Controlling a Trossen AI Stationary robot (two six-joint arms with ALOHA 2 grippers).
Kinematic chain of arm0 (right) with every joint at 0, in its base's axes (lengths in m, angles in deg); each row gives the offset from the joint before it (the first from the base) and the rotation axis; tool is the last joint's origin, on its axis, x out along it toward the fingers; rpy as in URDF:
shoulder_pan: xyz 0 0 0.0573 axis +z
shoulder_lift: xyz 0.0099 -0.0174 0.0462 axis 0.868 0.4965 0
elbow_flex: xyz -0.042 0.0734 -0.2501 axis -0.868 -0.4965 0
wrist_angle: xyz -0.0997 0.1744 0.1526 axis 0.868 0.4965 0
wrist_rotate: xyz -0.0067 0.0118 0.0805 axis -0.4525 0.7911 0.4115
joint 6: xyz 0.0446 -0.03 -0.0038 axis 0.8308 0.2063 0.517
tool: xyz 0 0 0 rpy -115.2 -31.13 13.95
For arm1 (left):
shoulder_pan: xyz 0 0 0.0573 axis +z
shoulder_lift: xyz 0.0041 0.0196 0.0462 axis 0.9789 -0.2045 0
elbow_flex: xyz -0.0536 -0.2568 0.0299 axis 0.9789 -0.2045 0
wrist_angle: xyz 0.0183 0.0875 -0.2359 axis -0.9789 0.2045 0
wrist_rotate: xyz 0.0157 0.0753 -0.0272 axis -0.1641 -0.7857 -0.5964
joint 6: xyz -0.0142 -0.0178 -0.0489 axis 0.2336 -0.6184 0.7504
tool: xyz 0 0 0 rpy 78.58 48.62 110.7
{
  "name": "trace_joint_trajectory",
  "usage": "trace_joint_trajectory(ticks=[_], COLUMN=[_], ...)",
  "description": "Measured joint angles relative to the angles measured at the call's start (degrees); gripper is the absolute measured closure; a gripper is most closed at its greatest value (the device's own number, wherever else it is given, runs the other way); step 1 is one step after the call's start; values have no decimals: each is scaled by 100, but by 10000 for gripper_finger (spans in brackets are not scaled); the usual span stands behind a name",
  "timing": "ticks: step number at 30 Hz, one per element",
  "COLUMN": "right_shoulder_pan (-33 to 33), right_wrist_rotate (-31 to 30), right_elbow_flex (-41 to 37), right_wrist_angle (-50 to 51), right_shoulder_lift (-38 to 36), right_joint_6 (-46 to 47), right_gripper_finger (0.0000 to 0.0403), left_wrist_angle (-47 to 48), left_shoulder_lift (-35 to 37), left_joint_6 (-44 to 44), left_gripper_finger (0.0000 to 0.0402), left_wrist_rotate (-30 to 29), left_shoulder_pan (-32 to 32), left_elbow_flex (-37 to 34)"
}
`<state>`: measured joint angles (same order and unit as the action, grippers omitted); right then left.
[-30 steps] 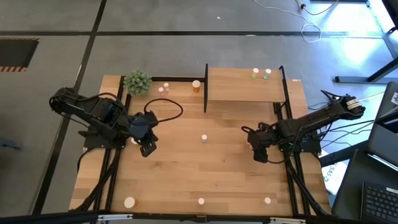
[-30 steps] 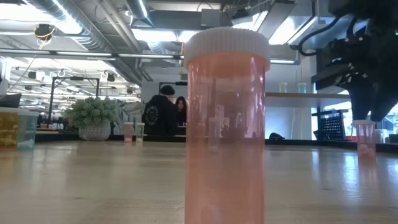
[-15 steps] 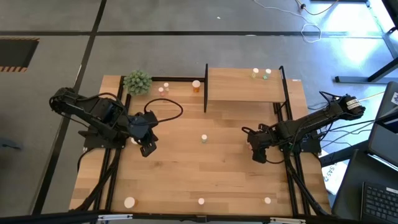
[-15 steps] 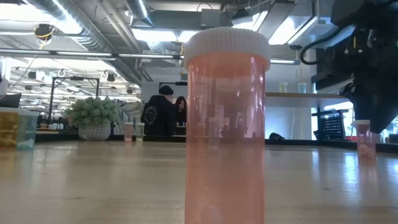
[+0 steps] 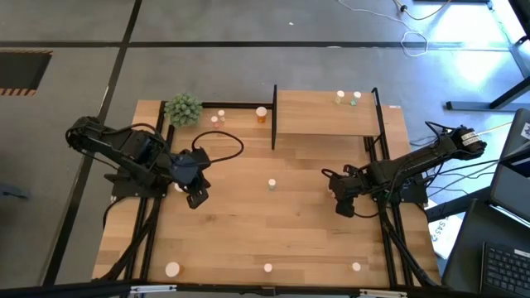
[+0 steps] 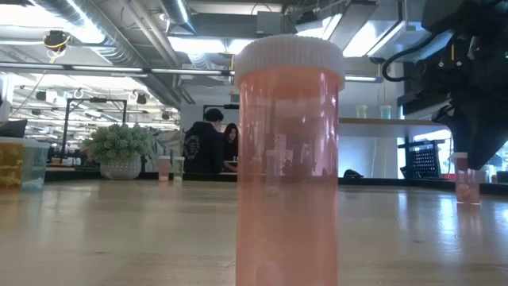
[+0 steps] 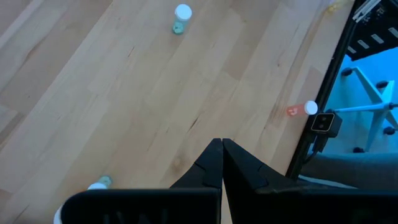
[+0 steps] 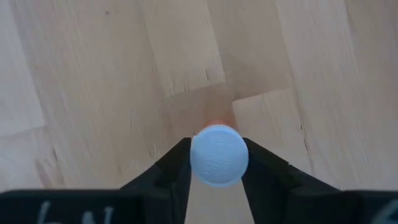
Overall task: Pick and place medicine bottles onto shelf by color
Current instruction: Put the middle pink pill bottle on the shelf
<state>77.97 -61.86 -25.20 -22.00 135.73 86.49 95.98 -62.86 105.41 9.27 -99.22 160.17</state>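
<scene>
My right gripper (image 8: 217, 171) stands over the right part of the table (image 5: 344, 207), shut on a small pink-red medicine bottle (image 6: 467, 181) with a white cap that stands on the tabletop. My left gripper (image 7: 222, 149) hangs shut and empty above the table's left part (image 5: 197, 197). The shelf (image 5: 327, 116) at the far right carries two bottles (image 5: 340, 98). More bottles stand loose: one at the centre (image 5: 272, 184), an orange one (image 5: 262, 113) and two small ones (image 5: 217, 118) at the far edge, and three along the near edge (image 5: 267, 267). My right gripper pinches the bottle's white cap (image 8: 218, 155) between its two fingers (image 8: 176, 167), one on each side of the cap's rim. The fingers come from above, pointing steeply down. The bottle stands upright with its base on the tabletop (image 6: 468, 199).
A green fuzzy plant ball (image 5: 183, 108) sits at the far left corner. Black frame rails (image 5: 151, 240) run along both sides of the table. A large orange bottle (image 6: 290, 159) stands right in front of the low camera. Bare wood lies between the arms.
In the low view my right gripper has come down over the pink-red bottle's cap, which showed whole a second ago and is now partly covered. The bottle has stayed where it stood.
</scene>
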Motion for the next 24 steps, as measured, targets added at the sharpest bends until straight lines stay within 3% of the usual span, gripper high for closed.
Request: trace_joint_trajectory(ticks=[12,24], right_shoulder_pan=[1,-471], right_wrist_rotate=[4,16], right_elbow_flex=[582,2518], right_wrist_angle=[65,1140], right_shoulder_lift=[0,55], right_joint_6=[175,452], right_gripper_finger=[279,279], left_wrist_angle=[0,0], left_shoulder_lift=[0,0], left_joint_6=[-4,-48], left_gripper_finger=[401,401], left_wrist_rotate=[-1,-149], left_shoulder_pan=[0,61], left_elbow_flex=[0,0])
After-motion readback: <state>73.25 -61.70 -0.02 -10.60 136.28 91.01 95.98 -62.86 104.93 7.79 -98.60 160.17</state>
